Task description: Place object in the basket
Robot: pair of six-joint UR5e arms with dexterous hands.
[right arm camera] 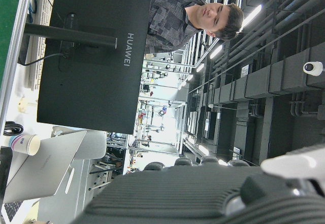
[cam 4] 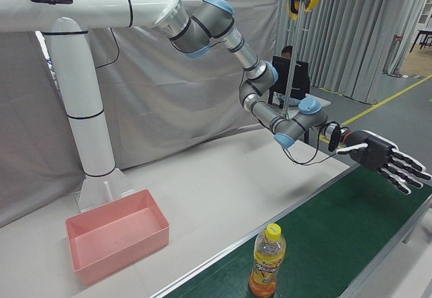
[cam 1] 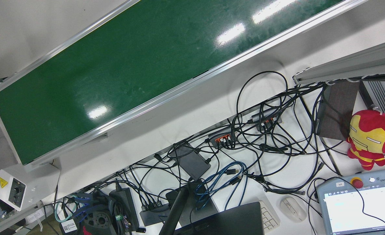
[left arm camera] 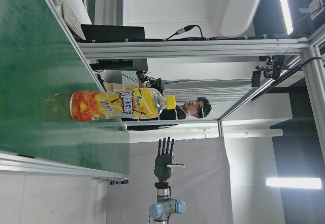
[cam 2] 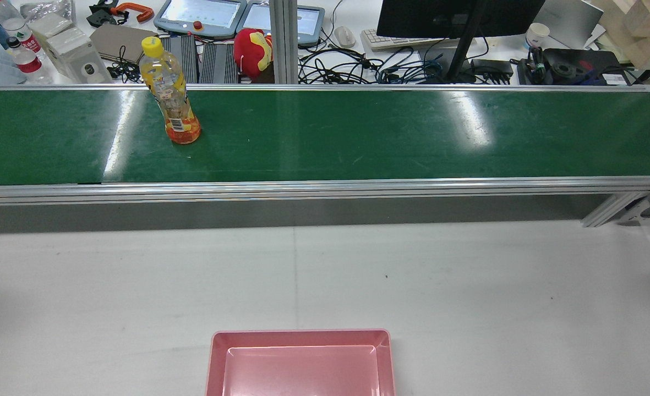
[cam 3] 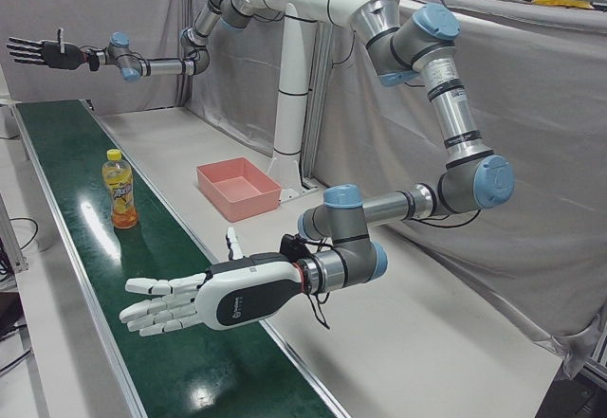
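Closest to me hangs the left hand [cam 3: 204,299], a white one, held flat above the green conveyor belt [cam 3: 66,209] with its fingers stretched out and apart, gripping nothing. Farther along the belt stands the bottle [cam 3: 119,189], upright and alone: clear plastic, yellow cap, an orange and yellow label, orange at the foot. From behind the arms it sits on the robot's left stretch of the belt, about midway between the rails. The right hand [cam 4: 379,156], the black one, hovers over the belt well apart from the bottle, its fingers likewise splayed and empty (its fingertips look pale). The pink basket [cam 2: 300,334] lies empty on the white table [cam 2: 468,275], close to the white pedestal [cam 3: 292,105], with bare table between it and the belt. Beyond the belt the operators' desk is crowded: tangled black cables [cam 1: 260,130], a red and yellow plush toy [cam 1: 370,137], a dark monitor [cam 2: 457,16]. Grey curtains [cam 3: 531,134] close the station behind the arms.
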